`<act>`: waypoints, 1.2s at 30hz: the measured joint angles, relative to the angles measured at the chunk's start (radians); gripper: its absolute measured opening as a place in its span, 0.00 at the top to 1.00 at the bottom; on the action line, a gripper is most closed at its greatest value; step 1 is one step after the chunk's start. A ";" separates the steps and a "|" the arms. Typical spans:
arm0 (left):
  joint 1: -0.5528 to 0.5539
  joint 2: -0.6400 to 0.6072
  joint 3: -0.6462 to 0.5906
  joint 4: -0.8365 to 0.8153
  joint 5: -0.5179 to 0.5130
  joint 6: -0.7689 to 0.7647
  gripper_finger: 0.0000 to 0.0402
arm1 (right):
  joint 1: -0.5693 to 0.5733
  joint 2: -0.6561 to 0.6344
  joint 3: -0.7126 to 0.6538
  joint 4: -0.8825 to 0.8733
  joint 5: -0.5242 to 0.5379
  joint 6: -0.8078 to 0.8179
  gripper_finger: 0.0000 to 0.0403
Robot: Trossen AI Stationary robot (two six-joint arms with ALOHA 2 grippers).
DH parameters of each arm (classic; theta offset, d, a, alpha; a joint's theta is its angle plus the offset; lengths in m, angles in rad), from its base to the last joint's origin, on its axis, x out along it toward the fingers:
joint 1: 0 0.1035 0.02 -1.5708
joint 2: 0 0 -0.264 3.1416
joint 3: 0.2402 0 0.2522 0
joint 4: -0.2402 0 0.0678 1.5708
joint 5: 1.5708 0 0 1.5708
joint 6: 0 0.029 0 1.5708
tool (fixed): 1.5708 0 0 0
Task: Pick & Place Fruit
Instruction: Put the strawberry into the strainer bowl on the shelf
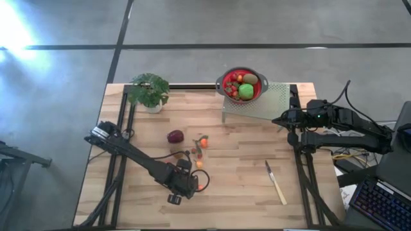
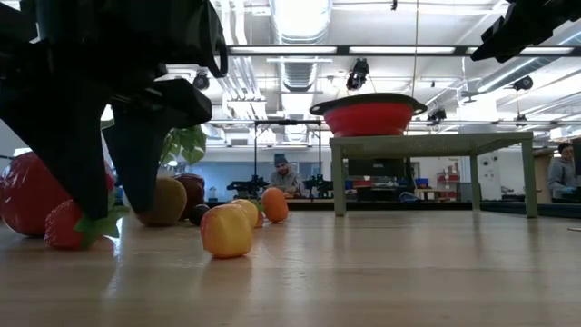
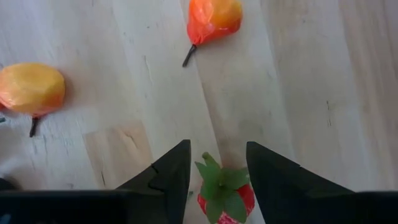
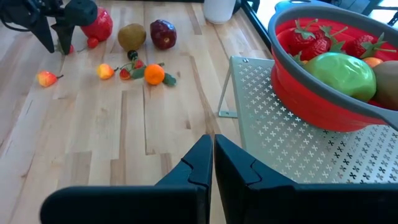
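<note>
A small red strawberry (image 3: 224, 198) with green leaves lies on the wooden table near its front left, also seen in the low view (image 2: 64, 225). My left gripper (image 3: 217, 177) points steeply down and is closing on it. Loose fruit lies around: two orange-yellow ones (image 3: 31, 89) (image 3: 212, 18), a kiwi (image 4: 132, 36), a dark red apple (image 1: 175, 136), a large red fruit (image 4: 99, 25) and an orange (image 4: 154, 74). A red bowl (image 1: 241, 85) holding fruit stands on a perforated rack (image 1: 273, 102). My right gripper (image 4: 213, 155) is shut and raised beside the rack. My left gripper is about to pinch the strawberry by its two sides (image 3: 249, 198) between its two fingers (image 3: 171, 177). The fingers come from above, pointing steeply down. The strawberry's underside rests on the table (image 2: 65, 243), its leafy end (image 2: 100, 221) sticking out sideways.
A potted plant (image 1: 149, 90) stands at the far left corner. A pale-handled knife (image 1: 276, 183) lies at the near right. Bare tabletop stretches between the loose fruit and the rack. People show in the room beyond the table (image 2: 284, 173).
</note>
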 joint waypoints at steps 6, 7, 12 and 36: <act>0.000 0.000 -0.001 -0.003 0.001 0.000 0.67 | 0.000 0.000 0.000 0.000 0.000 0.000 0.97; 0.000 0.000 -0.001 -0.003 0.001 0.001 0.69 | 0.000 0.000 0.000 0.000 0.000 0.000 0.97; 0.000 0.000 -0.001 -0.002 0.001 0.001 0.76 | 0.000 0.000 0.000 0.000 0.000 0.000 0.97; 0.003 0.000 -0.001 -0.001 0.001 0.040 0.98 | 0.000 0.000 0.000 0.000 0.000 0.000 0.97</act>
